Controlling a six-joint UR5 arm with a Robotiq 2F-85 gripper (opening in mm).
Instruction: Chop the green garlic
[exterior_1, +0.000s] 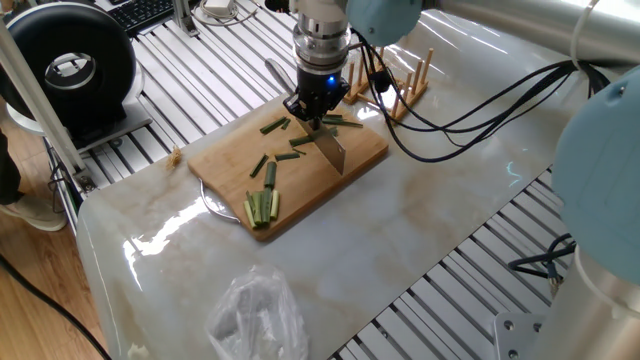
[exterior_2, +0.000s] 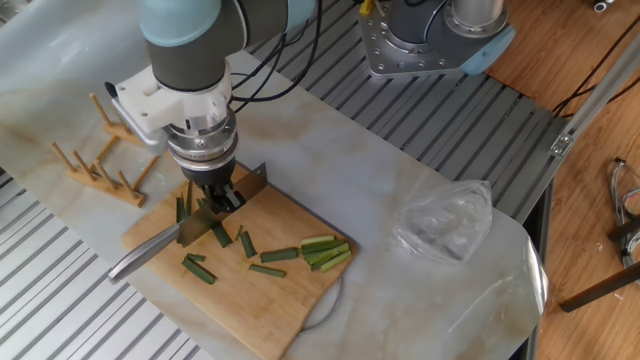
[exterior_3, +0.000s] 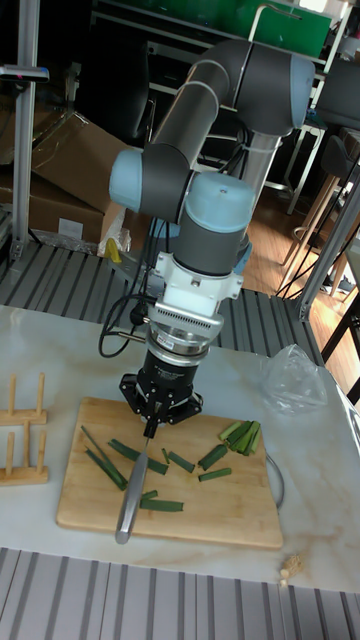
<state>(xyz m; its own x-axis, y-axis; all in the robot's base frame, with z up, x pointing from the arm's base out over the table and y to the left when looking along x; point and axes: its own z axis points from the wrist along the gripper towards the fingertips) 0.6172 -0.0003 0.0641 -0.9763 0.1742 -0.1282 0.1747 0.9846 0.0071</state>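
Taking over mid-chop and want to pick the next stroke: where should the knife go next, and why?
Probably shift the knife toward the wooden rack and cut there. The tool grips it over the cutting board, where short green garlic segments already lie, while two long stalks at the rack end look uncut.
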